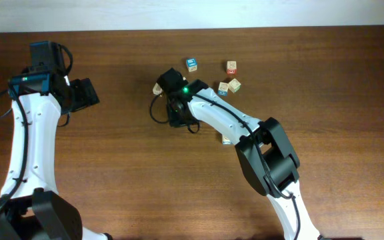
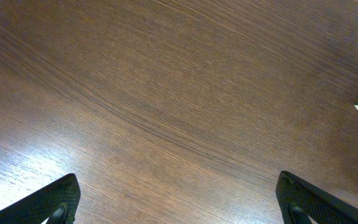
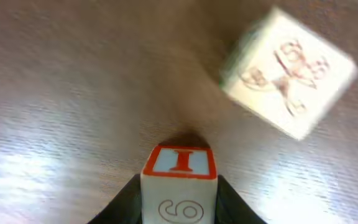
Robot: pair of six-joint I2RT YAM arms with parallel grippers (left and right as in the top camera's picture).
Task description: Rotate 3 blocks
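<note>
Reading "I", perhaps "6": gripped block (image 3: 179, 183)

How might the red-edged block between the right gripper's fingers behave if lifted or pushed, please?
Red-edged block: probably stiff, as its edges look crisp. Flat faces suggest it slides, not rolls. Likely light, being small.

Overhead straight down, wrist views close over table (image 2: 166, 93)
</note>
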